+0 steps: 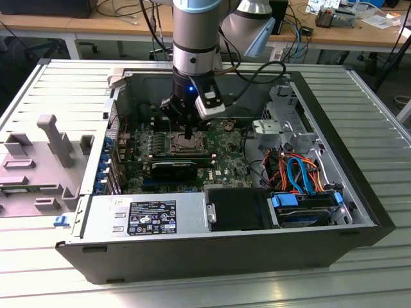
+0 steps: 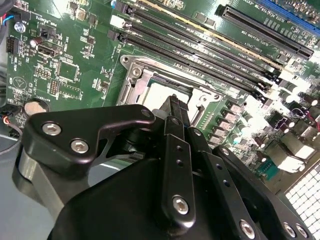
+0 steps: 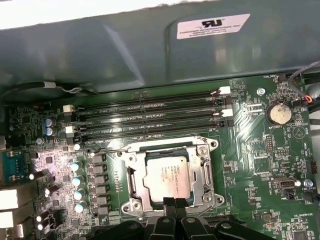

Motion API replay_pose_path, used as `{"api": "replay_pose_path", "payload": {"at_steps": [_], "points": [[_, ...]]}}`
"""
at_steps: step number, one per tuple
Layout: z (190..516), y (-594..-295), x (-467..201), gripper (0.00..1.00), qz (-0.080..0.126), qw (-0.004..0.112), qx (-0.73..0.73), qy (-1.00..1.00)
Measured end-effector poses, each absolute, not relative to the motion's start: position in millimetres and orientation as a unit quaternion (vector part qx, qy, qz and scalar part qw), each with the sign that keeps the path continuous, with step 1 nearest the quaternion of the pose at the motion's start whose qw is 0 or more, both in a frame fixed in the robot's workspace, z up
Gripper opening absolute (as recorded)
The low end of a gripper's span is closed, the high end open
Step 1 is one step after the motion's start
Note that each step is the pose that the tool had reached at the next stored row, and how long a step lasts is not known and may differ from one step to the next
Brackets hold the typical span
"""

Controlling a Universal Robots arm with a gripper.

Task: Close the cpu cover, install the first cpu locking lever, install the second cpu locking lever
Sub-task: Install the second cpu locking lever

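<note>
A lab or workshop is suggested: an opened computer case (image 1: 212, 256) is laid on a ribbed metal table (image 1: 372, 102), and at twelve o'clock wooden desks (image 1: 96, 25) strewn with cables (image 1: 125, 9) are seen.

The exterior view looks down from afar into the open computer case (image 1: 359, 212), while both wrist views hover close above its green board (image 3: 250, 165), sharing the cpu cover (image 3: 170, 172)

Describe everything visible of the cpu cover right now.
The cpu cover is a silvery-grey metal frame lying flat and closed on the green motherboard, its square opening showing the processor's metal lid. Screws sit at its corners. The memory slots run alongside it. The gripper has its closed fingertips at the frame's edge; contact is unclear.
</note>
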State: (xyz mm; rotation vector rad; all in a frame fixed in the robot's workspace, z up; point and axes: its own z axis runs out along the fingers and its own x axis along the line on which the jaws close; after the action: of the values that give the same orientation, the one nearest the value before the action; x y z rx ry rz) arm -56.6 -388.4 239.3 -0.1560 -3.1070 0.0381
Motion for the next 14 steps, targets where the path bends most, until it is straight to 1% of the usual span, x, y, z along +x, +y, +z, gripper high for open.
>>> {"api": "replay_pose_path", "payload": {"at_steps": [14], "points": [[239.3, -388.4, -56.6, 0.11, 0.013, 0.015, 0.002, -1.000]]}}
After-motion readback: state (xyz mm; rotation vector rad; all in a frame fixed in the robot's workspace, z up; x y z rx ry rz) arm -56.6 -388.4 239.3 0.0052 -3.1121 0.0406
